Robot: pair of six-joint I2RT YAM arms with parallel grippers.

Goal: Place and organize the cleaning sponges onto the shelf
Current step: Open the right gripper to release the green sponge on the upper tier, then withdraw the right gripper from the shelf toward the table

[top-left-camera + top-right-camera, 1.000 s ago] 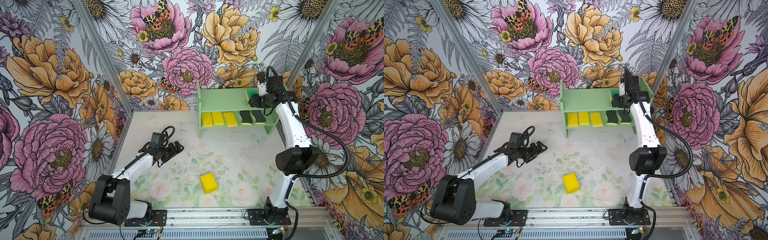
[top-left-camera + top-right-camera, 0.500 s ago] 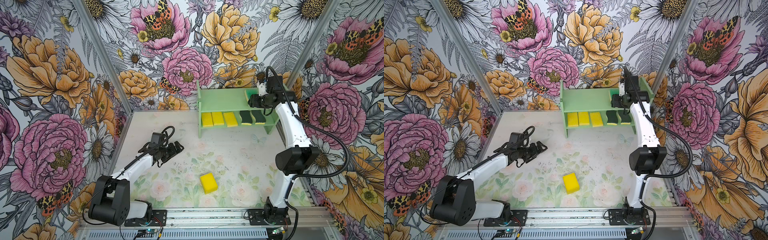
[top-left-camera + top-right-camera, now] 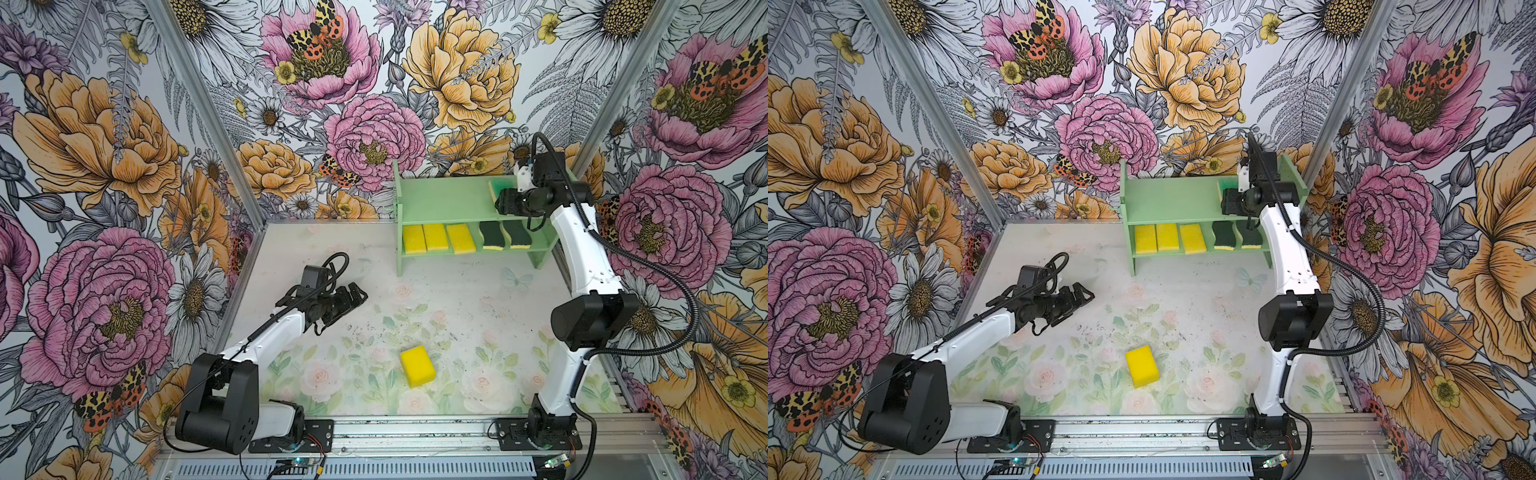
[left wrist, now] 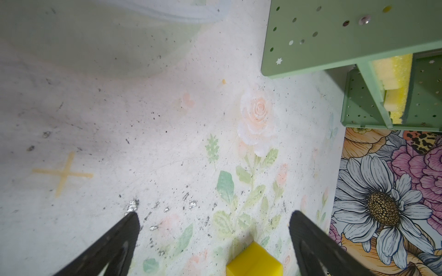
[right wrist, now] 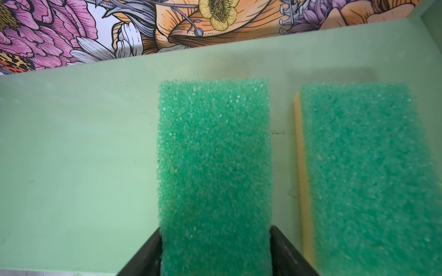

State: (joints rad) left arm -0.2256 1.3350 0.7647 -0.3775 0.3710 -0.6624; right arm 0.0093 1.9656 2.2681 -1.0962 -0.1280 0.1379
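Note:
The mint-green shelf [image 3: 440, 199] [image 3: 1167, 199] stands at the back right. My right gripper [image 3: 500, 203] [image 5: 215, 229] reaches over its top tier, its fingers against both long sides of a teal-topped sponge [image 5: 215, 155] lying flat there. A second teal-topped sponge [image 5: 370, 179] lies beside it, apart. On the lower tier sit three yellow sponges [image 3: 436, 237] and two dark-green-topped ones [image 3: 505, 235]. One yellow sponge [image 3: 417, 365] [image 3: 1142, 365] [image 4: 254, 261] lies on the table. My left gripper [image 3: 359, 293] [image 4: 212, 215] hovers open and empty, left of that sponge and farther back.
Floral walls close in the table at the back and both sides. The shelf's pierced side panel [image 4: 323, 35] faces my left gripper. A tape cross [image 4: 63, 173] marks the tabletop. The metal rail [image 3: 415, 432] with both arm bases runs along the front edge.

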